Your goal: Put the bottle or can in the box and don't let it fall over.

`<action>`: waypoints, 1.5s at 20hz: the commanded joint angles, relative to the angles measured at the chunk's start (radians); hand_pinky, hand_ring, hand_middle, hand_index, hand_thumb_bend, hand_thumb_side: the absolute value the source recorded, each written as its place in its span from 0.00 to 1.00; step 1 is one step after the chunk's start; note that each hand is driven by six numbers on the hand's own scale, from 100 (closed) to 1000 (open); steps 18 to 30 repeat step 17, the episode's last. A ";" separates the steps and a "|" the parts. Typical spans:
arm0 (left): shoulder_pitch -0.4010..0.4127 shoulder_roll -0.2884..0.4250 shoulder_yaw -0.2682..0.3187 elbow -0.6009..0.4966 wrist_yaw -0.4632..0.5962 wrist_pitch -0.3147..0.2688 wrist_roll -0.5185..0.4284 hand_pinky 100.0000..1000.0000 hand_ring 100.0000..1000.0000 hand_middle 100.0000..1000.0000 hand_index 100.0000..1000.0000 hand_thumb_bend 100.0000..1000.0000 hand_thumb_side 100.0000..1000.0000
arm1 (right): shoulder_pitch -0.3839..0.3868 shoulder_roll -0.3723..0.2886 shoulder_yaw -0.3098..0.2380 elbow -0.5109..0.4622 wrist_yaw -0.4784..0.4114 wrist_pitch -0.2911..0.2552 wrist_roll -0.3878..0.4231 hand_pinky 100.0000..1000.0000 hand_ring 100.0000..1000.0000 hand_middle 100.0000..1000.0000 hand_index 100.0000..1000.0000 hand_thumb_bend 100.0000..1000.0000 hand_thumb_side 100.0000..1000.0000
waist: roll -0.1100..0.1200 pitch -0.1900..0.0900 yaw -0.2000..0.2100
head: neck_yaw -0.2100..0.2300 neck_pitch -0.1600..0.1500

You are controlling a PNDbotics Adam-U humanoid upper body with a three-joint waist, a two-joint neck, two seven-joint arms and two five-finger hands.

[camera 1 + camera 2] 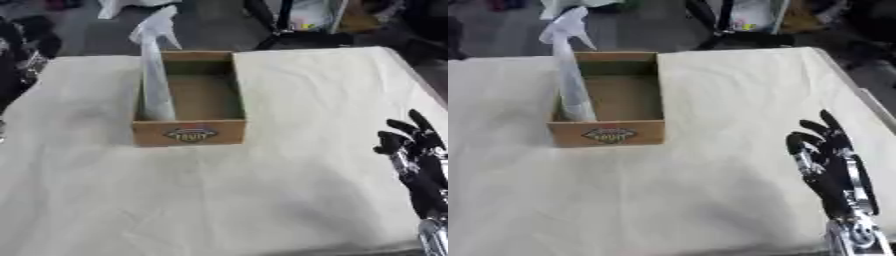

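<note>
Left eye view, item one: spray bottle point(156, 75), pale and translucent, trigger head uppermost; standing upright inside the cardboard box point(189, 131), in its near left corner, against the left wall; head rising well above the rim; nothing holding it

Item two: cardboard box, open-topped, printed fruit label on the near face; set toward the far left of the surface point(262, 190), which is covered in cream cloth; rest of the box interior bare

Item three: right robot hand point(826, 150), black, low at the right edge, well apart from the box; fingers straight and spread, pointing up, holding nothing

Item four: left robot hand; black, at the far left edge of the left eye view, fingers partly visible, state cannot be told

Step, as judged: placement appears done, bottle in and upright; what remains is to keep both arms clear of the box, since a knock to the tall bottle would tip it

Surroundings: dark stands and clutter on the floor beyond the far edge; nothing between the right robot hand and the box
</note>
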 commanded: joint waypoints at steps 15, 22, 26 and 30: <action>0.214 -0.265 0.169 -0.141 -0.114 0.037 0.144 0.65 0.83 0.74 0.82 0.47 0.73 | -0.007 -0.029 0.009 -0.015 -0.021 -0.002 0.015 0.61 0.75 0.77 0.99 0.39 0.34 | -0.031 0.006 0.075 | 0.063 -0.012; 0.210 -0.274 0.170 -0.135 -0.122 0.035 0.142 0.65 0.83 0.74 0.82 0.46 0.73 | -0.006 -0.029 0.008 -0.015 -0.022 -0.003 0.015 0.61 0.75 0.77 0.99 0.39 0.34 | -0.035 0.009 0.078 | 0.062 -0.017; 0.210 -0.274 0.170 -0.135 -0.122 0.035 0.142 0.65 0.83 0.74 0.82 0.46 0.73 | -0.006 -0.029 0.008 -0.015 -0.022 -0.003 0.015 0.61 0.75 0.77 0.99 0.39 0.34 | -0.035 0.009 0.078 | 0.062 -0.017; 0.210 -0.274 0.170 -0.135 -0.122 0.035 0.142 0.65 0.83 0.74 0.82 0.46 0.73 | -0.006 -0.029 0.008 -0.015 -0.022 -0.003 0.015 0.61 0.75 0.77 0.99 0.39 0.34 | -0.035 0.009 0.078 | 0.062 -0.017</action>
